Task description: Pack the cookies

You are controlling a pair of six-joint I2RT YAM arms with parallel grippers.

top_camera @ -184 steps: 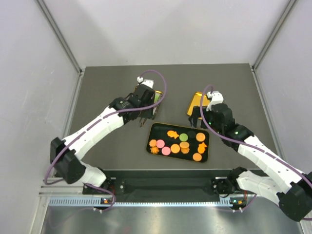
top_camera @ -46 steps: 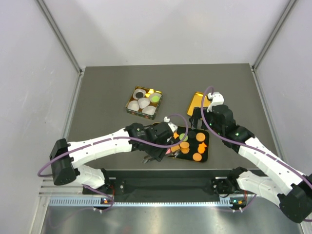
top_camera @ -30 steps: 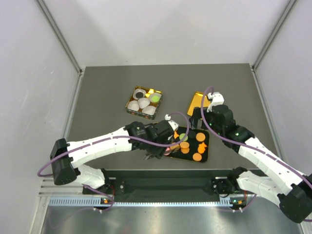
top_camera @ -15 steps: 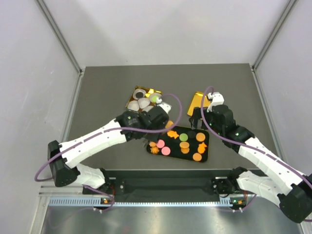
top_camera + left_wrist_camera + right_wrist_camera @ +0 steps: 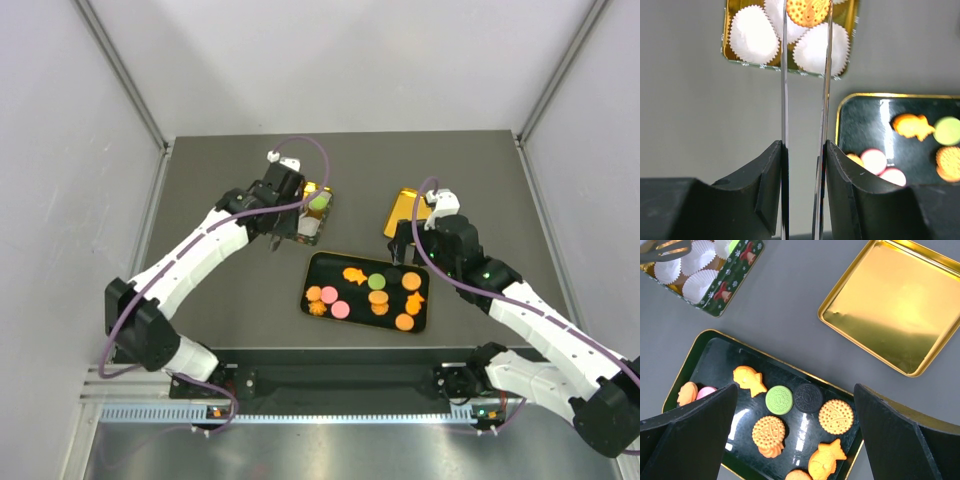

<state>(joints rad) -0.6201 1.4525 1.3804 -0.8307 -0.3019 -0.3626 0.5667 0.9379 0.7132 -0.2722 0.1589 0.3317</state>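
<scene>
Cookie in hand on my left side: the left gripper (image 5: 806, 35) looks clamped on a round orange cookie (image 5: 809, 11), pinched between its two thin blades. The tips run off the top of the wrist view, so I can't see how deep the grip sits. The cookie hangs right over the white paper cups (image 5: 752, 35) in the green tin (image 5: 732, 287). Most of the other cookies (image 5: 768, 432) lie in the black tray (image 5: 715, 355) on the tabletop (image 5: 700, 110), near the tin. My right gripper (image 5: 795, 387) hovers above that tray, fingers spread wide and holding nothing, with the gold lid (image 5: 895, 315) just beside the tray.
</scene>
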